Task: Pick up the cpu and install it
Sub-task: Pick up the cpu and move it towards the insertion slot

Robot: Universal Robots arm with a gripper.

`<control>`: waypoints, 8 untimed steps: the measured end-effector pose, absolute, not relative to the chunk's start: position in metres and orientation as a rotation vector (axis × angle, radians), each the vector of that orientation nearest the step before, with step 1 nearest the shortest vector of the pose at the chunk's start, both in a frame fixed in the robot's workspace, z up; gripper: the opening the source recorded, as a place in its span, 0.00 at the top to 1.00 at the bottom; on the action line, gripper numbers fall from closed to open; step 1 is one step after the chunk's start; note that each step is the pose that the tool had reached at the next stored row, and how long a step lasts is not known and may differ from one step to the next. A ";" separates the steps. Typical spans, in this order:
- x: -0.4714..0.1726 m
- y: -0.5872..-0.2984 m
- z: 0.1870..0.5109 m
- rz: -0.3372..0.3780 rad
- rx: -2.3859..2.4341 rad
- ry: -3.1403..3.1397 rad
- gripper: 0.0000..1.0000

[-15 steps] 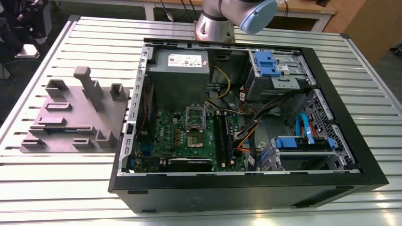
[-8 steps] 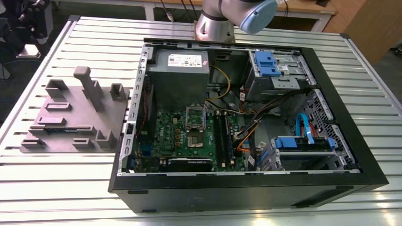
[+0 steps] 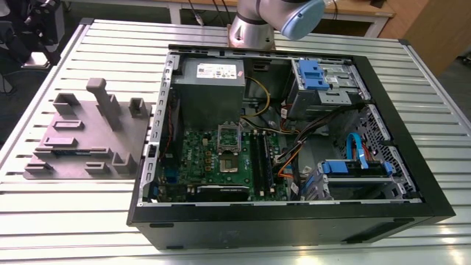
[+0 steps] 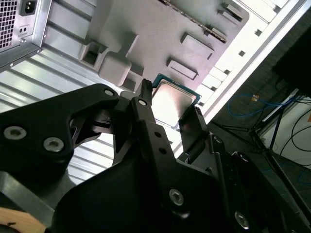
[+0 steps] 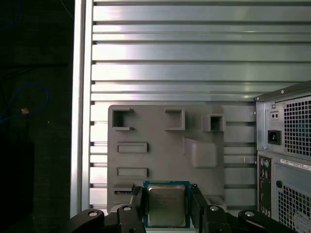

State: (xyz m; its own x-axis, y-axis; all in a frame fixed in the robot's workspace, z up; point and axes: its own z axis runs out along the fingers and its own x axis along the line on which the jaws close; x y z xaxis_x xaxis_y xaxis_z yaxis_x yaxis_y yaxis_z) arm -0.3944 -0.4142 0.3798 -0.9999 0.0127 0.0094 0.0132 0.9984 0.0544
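**Exterior view.** An open computer case lies on its side on the slatted metal counter. The base of the arm rises behind it at the upper middle of the frame. A grey fixture plate rests on the counter at the exterior view's left, just beside the case. Inside the case, left of centre, the green motherboard carries the socket, which we take to be where the chip belongs.

**Second wrist view.** The hand is clamped on the cpu. Its black fingers press on two opposite edges, and the silvery top faces the camera. The fixture plate lies well behind the chip, so we judge the cpu to be lifted clear of it and held in the air.

**First wrist view.** We look down past the hand at the fixture plate, the counter slats and the rear of the case. The cpu sits square between the fingers with its green border showing on the free sides.

**How to do this step well.** We think the carry goes best with the chip kept flat and the grip kept on the edges alone. The squeeze should be firm enough that the chip cannot slip or twist. The chip's sides should be square to the socket's sides before any descent. A tilted or turned chip could foul the socket's contacts, so slow, level motion matters more than speed.
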 end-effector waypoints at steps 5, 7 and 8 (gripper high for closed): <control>-0.393 -0.414 0.380 -0.085 -0.020 -3.131 0.53; -0.392 -0.414 0.380 -0.085 -0.020 -3.131 0.53; -0.391 -0.414 0.380 -0.085 -0.020 -3.131 0.53</control>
